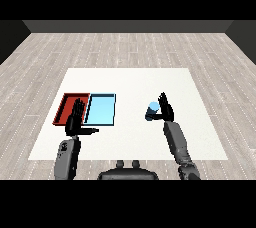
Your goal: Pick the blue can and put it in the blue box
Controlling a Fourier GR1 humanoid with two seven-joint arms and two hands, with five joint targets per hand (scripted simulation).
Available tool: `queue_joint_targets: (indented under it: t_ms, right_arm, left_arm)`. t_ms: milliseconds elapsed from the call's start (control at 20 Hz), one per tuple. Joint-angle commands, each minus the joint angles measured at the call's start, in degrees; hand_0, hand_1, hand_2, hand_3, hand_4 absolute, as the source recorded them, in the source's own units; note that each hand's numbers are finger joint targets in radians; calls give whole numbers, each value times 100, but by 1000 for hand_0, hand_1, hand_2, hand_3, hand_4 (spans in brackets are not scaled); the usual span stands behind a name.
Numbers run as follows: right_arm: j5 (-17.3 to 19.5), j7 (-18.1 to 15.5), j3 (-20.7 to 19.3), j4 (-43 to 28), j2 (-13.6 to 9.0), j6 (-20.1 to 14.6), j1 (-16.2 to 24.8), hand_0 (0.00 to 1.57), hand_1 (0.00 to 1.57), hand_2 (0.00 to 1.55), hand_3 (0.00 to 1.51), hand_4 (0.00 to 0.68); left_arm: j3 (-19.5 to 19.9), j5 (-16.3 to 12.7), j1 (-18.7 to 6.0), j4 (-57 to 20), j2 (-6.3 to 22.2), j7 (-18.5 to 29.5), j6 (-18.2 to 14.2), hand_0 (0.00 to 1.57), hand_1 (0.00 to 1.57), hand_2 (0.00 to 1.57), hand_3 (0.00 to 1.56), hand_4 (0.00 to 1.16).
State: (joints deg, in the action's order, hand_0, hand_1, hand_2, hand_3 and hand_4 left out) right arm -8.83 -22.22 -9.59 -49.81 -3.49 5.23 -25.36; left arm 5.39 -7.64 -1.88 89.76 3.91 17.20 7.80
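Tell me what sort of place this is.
Probably a bare test room for tabletop sorting: a white table on a grey plank floor, with a red tray and light blue tray side by side.

No readable text (none anywhere)

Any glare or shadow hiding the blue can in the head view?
Head view: lighting is even, no glare; the blue can shows plainly against the white table, only partly covered by the right robot hand beside it.
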Motion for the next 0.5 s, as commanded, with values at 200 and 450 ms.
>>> queue_joint_targets:
  t_ms: [200, 450]
  right_arm:
    - [-267, -134, -180, 708, -142, 231, -193, 0, 0, 0, 0, 0]
    - [-201, -840, -342, 2025, -82, 239, -826, 0, 0, 0, 0, 0]
  left_arm:
    - [62, -91, -9, 267, 71, -126, 13, 0, 0, 0, 0, 0]
    - [-233, 248, 448, 192, -173, 309, -57, 0, 0, 0, 0, 0]
